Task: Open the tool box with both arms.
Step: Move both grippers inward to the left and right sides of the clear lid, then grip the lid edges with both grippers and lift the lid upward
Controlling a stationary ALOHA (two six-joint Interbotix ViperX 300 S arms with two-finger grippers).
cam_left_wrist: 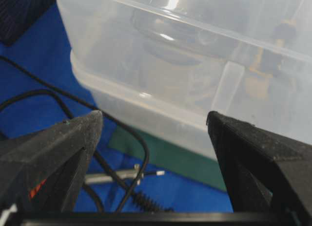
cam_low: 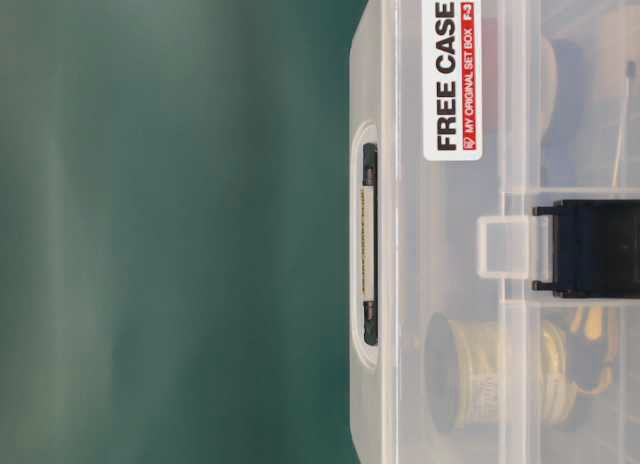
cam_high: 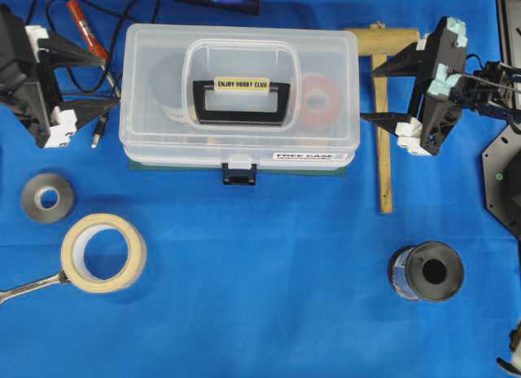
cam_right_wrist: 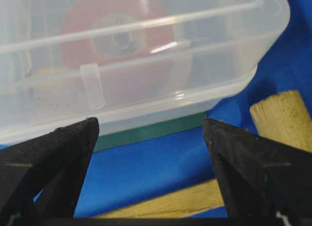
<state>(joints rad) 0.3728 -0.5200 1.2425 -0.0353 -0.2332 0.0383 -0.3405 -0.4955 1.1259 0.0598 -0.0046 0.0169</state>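
Flanking the latched tool box [cam_high: 238,89], left gripper [cam_high: 104,83] and right gripper [cam_high: 377,91] are held spread and empty, so the light case could be shoved sideways while neither holds it.

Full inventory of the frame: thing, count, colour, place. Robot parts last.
tool box: 1, clear with black handle and latch, centre, lid closed
red roll: 1, inside box, right part
wooden mallet: 1, tan, right of box
dark spool: 1, front right
masking tape: 1, cream, front left
grey tape roll: 1, left
wrench: 1, silver, under masking tape
red-handled tool: 1, back left, with black cables
left gripper: 1, black, jaws open beside the box's left end
right gripper: 1, black, jaws open beside its right end
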